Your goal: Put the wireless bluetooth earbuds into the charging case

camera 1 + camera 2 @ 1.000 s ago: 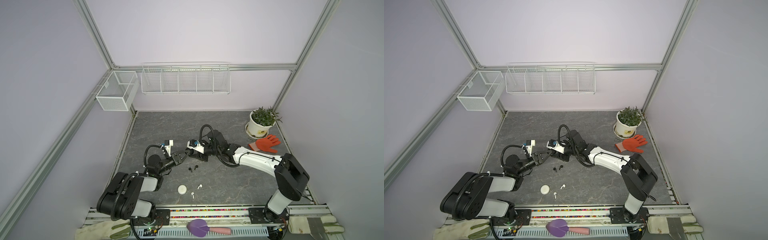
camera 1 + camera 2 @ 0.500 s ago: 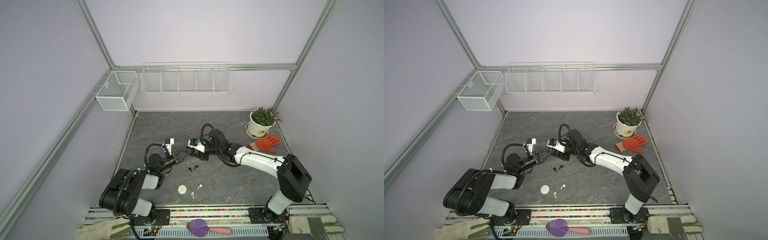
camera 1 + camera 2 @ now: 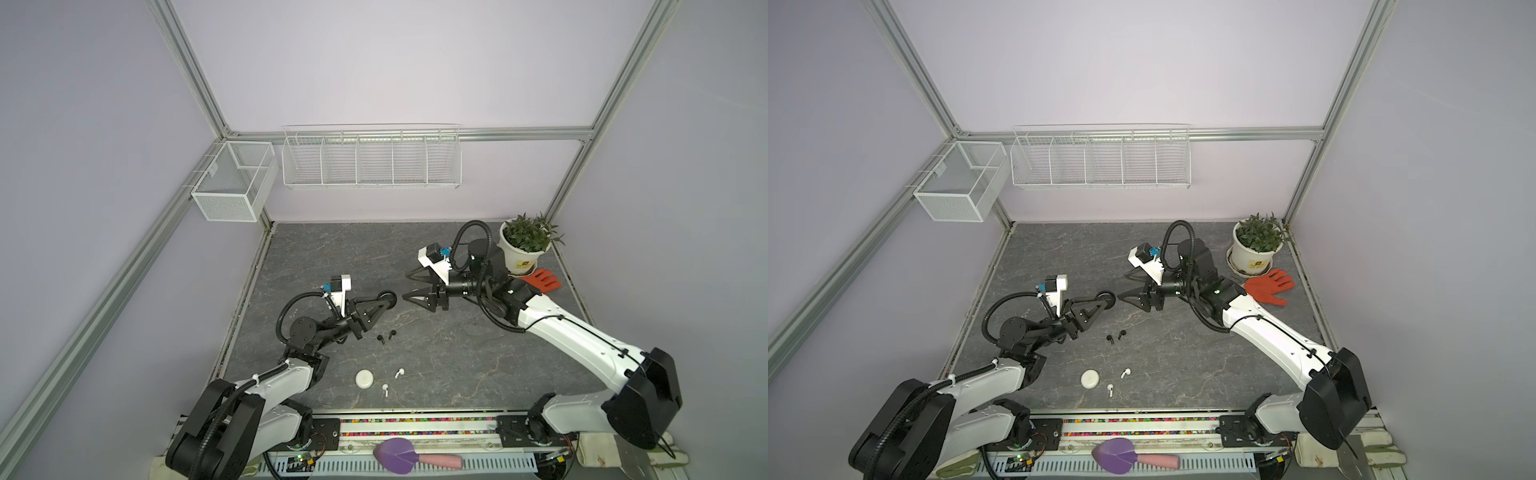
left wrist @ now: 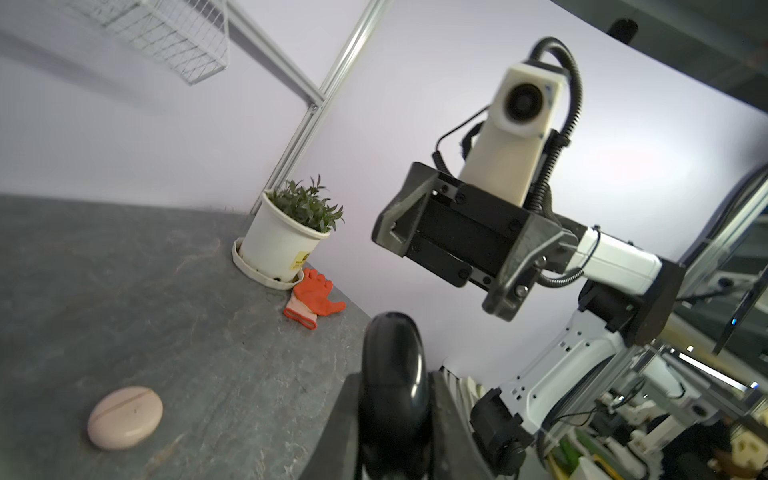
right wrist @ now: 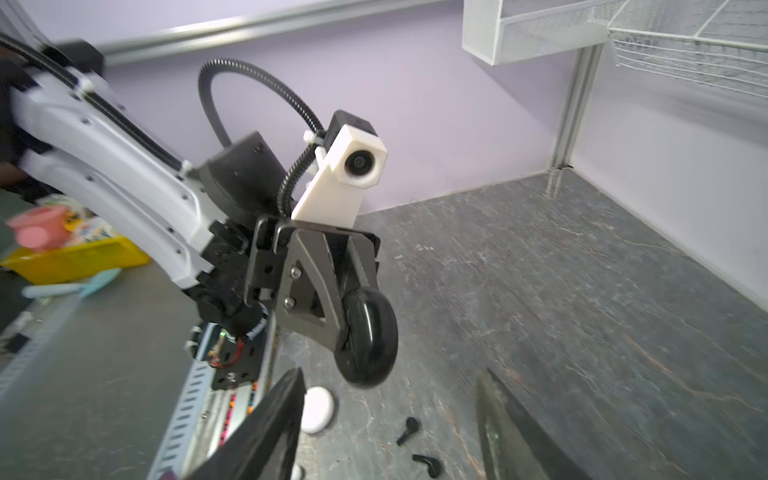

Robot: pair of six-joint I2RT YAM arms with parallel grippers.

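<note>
Left tool (image 3: pixel 382 302) around black charging case (image 3: pixel 389 297)

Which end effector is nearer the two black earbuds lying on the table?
Left. In both top views the left end effector, shut on a black case, hangs just beyond the black earbuds; the right end effector, open, sits farther back and to their right.

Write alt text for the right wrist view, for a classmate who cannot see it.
The left claw, shut on a black rounded case, holds it above the grey table. On the table near it lie two black earbuds and a white round case; the right claw is open.
</note>
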